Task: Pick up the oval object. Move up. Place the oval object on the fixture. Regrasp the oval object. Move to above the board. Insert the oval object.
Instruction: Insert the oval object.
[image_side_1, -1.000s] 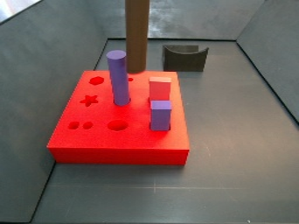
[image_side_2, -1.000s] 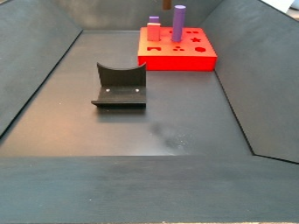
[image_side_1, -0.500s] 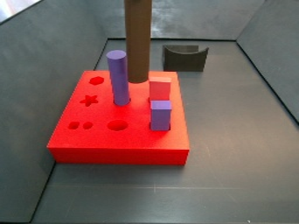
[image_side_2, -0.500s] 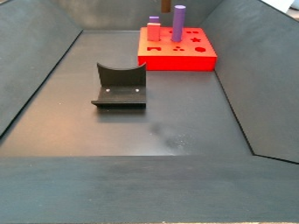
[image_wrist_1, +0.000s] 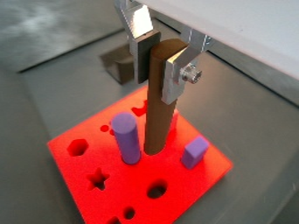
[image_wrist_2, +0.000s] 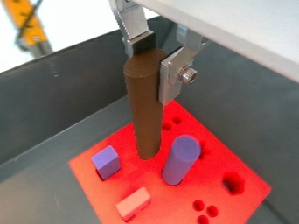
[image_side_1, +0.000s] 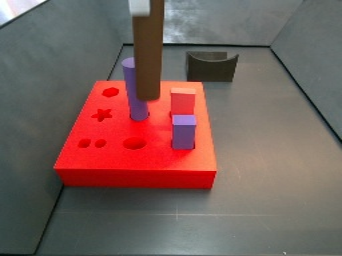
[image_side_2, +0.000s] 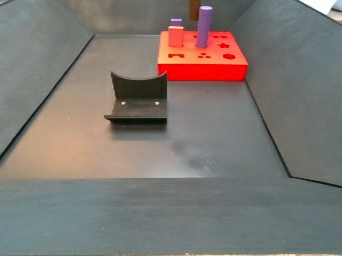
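Observation:
In both wrist views my gripper (image_wrist_1: 158, 90) (image_wrist_2: 149, 87) is shut on the upper part of the oval object (image_wrist_1: 158, 131) (image_wrist_2: 146, 131), a long brown rod held upright. The rod hangs over the red board (image_wrist_1: 187, 179) (image_wrist_2: 216, 149), its lower end just above the surface beside the purple cylinder (image_wrist_1: 124, 138) (image_wrist_2: 179, 160). A side view shows the rod (image_side_1: 147, 50) over the middle of the board (image_side_1: 134, 165), in front of the purple cylinder (image_side_1: 131, 92). The dark fixture (image_side_1: 211, 65) (image_side_2: 138, 97) stands empty beyond the board. The gripper itself is out of one side view and just shows at the top of the other.
On the board stand a purple square block (image_side_1: 183, 131) (image_wrist_2: 107, 162) and a red block (image_side_1: 183, 100) (image_wrist_2: 133, 203). Star, round and oval holes open in its left part (image_side_1: 102, 114). Grey walls enclose the dark floor (image_side_2: 201, 150).
The rod has come down and shifted sideways over the board, now overlapping the purple cylinder in the side view. Nothing else moved.

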